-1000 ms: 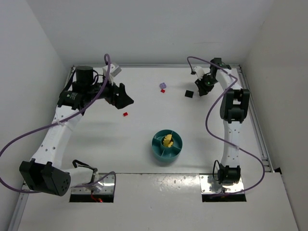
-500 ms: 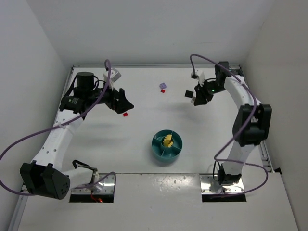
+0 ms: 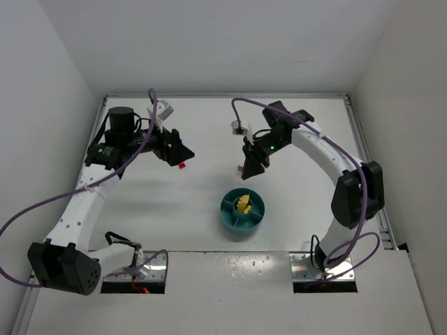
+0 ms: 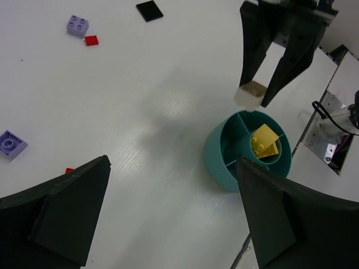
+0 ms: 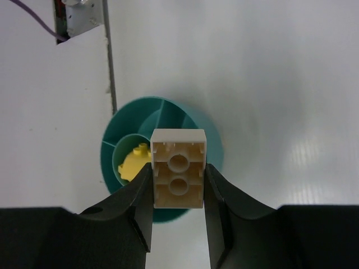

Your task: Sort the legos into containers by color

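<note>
Where the white surface (image 3: 209, 202) fills the overhead frame, the teal dish (image 3: 241, 227) sits at lower centre, with yellow bricks (image 3: 243, 204) in its middle well. Just above the dish's upper rim in the frame, the right pincer (image 3: 249, 169) is clamped narrowly on a tan brick (image 5: 179, 168). At upper left the left pincer (image 3: 180, 148) gapes wide and holds nothing, with a red brick (image 3: 181, 165) just beside it. Two purple bricks (image 4: 78, 25) (image 4: 11, 143), a black plate (image 4: 150, 10) and another red piece (image 4: 91, 40) lie loose on the surface.

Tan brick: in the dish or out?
Out. The right end effector holds the tan brick off the table; only yellow bricks lie inside the dish.
</note>
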Robot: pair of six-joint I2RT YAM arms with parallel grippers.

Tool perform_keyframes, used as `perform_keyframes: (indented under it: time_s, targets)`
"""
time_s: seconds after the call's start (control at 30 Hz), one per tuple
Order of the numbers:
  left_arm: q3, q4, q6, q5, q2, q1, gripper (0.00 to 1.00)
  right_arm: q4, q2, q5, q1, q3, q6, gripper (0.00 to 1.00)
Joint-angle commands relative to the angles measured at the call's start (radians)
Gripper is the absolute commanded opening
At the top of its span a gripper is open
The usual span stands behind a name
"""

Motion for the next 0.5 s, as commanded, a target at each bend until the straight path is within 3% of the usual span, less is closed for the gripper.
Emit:
perform_keyframes:
  time_s: [0.0,0.47]
  targets:
    - [-0.008,0.037,-0.008,0.023,-0.034,0.022,1.00,0.039,0.019,-0.003,0.063,0.024,0.039,0.02]
    - [-0.027,0.037,0.011,0.023,-0.054,0.022,1.00,0.040,0.091,0.095,0.230,0.013,0.039,0.08]
